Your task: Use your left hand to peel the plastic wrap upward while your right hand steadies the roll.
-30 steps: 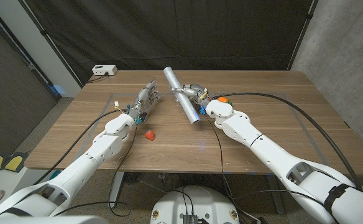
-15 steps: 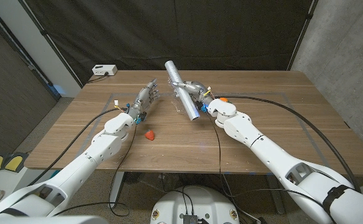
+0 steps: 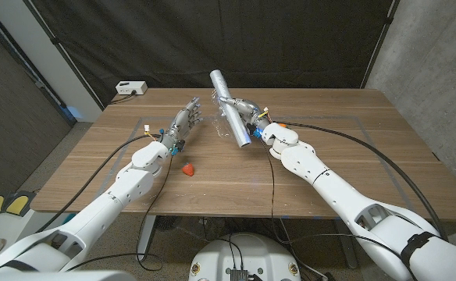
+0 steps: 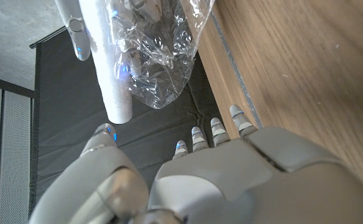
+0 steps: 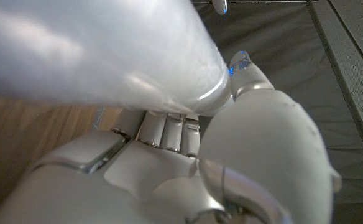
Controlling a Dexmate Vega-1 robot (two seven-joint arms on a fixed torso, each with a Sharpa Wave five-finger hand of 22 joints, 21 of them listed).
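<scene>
My right hand [image 3: 249, 115] grips a silvery roll of plastic wrap [image 3: 229, 109] and holds it tilted above the table, far end raised. The roll [image 5: 94, 56] crosses the right wrist view close up, lying against my right hand [image 5: 188, 168]. A loose crinkled flap of clear wrap [image 4: 160, 56] hangs beside the roll [image 4: 104, 62] in the left wrist view. My left hand [image 3: 183, 122] stands open to the left of the roll, fingers spread and pointing forward, a short gap from the wrap. The left hand [image 4: 206, 180] holds nothing.
A small red object [image 3: 187, 168] lies on the wooden table [image 3: 353, 156] near my left forearm. A white box [image 3: 130, 88] sits at the far left corner. A black curtain hangs behind the table. Cables trail along both arms.
My right hand has lifted the roll higher and tilted it more upright. My left hand has risen a little and moved closer to the roll.
</scene>
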